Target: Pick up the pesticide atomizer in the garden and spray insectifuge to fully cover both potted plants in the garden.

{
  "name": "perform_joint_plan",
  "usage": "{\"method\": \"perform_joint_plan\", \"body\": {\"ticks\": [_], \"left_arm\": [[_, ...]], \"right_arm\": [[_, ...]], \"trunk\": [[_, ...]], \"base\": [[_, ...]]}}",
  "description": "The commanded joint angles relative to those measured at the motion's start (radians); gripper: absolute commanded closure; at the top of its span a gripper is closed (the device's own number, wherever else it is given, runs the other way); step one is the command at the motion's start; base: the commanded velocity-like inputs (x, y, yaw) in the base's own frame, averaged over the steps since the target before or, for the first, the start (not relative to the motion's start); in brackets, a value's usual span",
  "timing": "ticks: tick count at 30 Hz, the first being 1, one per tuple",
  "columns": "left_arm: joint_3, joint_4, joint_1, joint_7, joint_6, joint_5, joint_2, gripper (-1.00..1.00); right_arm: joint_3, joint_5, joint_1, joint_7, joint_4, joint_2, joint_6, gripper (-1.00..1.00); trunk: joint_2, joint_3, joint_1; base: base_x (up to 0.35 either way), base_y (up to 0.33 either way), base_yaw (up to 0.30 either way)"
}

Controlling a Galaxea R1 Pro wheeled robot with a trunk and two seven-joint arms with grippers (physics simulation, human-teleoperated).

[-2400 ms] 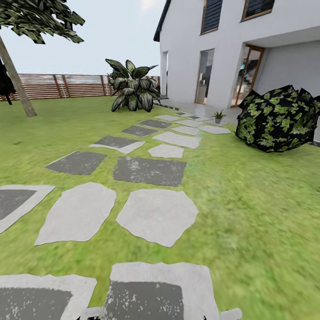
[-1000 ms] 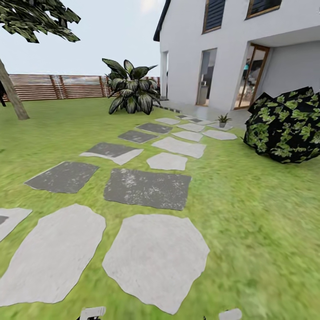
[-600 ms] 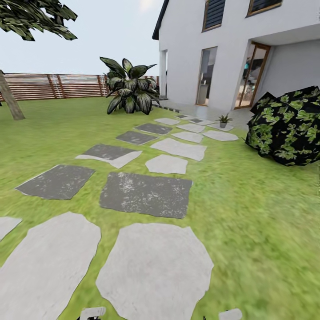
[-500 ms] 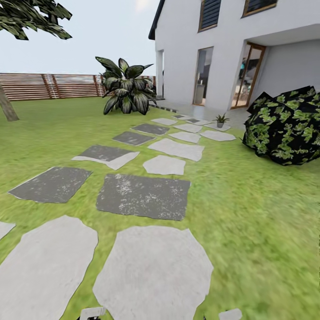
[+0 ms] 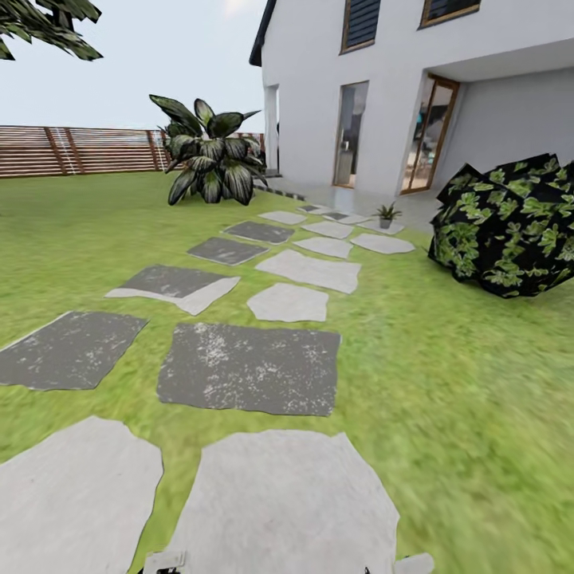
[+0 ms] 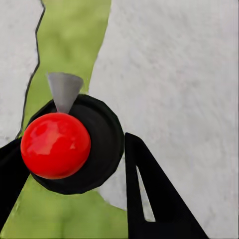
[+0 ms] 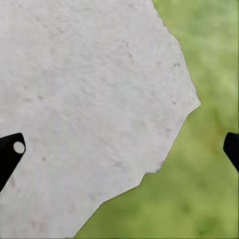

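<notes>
- Lawn (image 5: 478, 383) across most of head view, grey stepping stones (image 5: 249, 367) running from bottom centre up toward white house (image 5: 383, 88) at upper right.
- Potted plant (image 5: 387, 214), small green rosette in a tiny grey pot, upper centre-right of head view, on pale paving just before house entrance, beside the farthest stones. Second one not made out.
- Big dark-leaved bush (image 5: 203, 155) upper centre-left, in front of wooden slat fence (image 5: 72, 149) along upper left.
- Dark bush with light green leaves (image 5: 506, 227) at right edge, on grass.
- Tree foliage (image 5: 44, 24) in top left corner.
- Left gripper (image 6: 74, 164) in left wrist view: black fingers (image 6: 154, 199) on either side of pesticide atomizer (image 6: 56, 144), seen end-on as red rounded cap over black round body with grey nozzle tip pointing toward frame top. Clamped on it, fingers touching the body on both sides.
- Below it in that view: pale stepping stone at right, strip of grass centre-left, another stone at upper left.
- Right gripper (image 7: 122, 149) in right wrist view: black fingertips (image 7: 10, 152) at far left and far right frame edges, spread wide apart, nothing between.
- Beneath: pale stone slab (image 7: 84, 99) over left and centre, grass at right and bottom.
- Whitish robot parts just at head view bottom edge, too cropped to identify.
</notes>
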Motion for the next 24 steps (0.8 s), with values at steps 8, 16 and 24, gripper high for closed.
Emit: {"method": "perform_joint_plan", "body": {"ticks": [8, 16, 24], "left_arm": [[0.008, -0.001, 0.0, -0.002, -0.002, -0.008, -0.001, 1.0], [0.008, -0.001, 0.0, -0.002, -0.002, -0.008, -0.001, 1.0], [0.008, -0.001, 0.0, -0.002, -0.002, -0.008, -0.001, 1.0]], "right_arm": [[-0.009, 0.008, 0.0, 0.002, -0.001, 0.001, -0.002, -1.0], [-0.009, 0.008, 0.0, 0.002, 0.0, 0.001, -0.002, -1.0], [-0.009, 0.008, 0.0, 0.002, -0.001, 0.001, -0.002, -1.0]], "trunk": [[0.0, -0.001, 0.0], [0.0, -0.001, 0.0], [0.0, -0.001, 0.0]], "base": [[0.334, 0.121, 0.0], [0.335, 0.017, 0.0], [0.336, 0.0, 0.0]]}}
